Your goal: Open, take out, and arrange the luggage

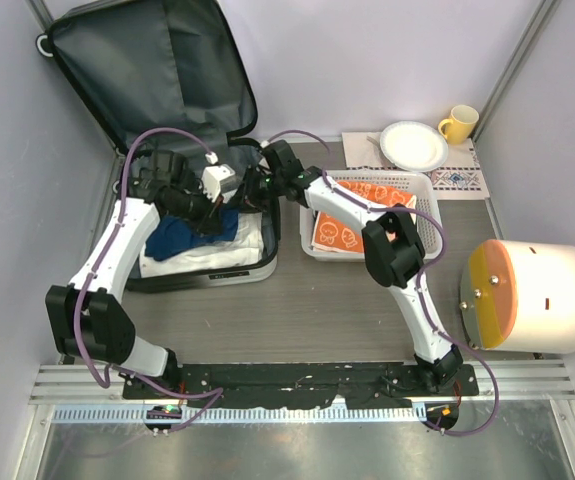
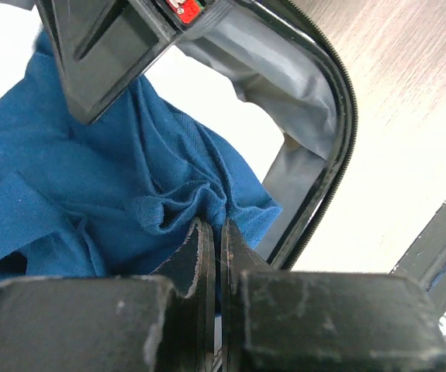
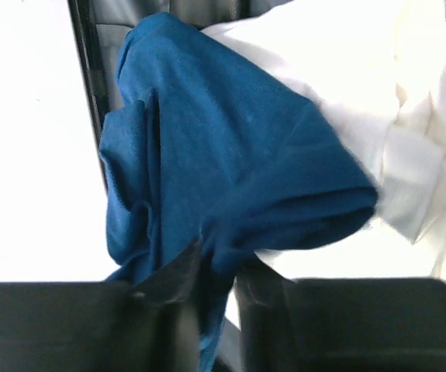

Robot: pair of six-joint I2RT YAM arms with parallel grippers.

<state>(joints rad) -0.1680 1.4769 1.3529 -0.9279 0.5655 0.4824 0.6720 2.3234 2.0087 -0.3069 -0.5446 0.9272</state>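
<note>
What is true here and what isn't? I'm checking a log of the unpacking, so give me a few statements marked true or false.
1. The luggage lies open with its lid raised. True.
2. The blue garment is in the white basket. False: it lies in the luggage, on white clothing.
3. The left gripper and the right gripper both pinch the blue garment. True.
4. The basket holds nothing. False: orange printed items lie in it.
5. The yellow mug stands on the plate. False: it stands beside it.
</note>
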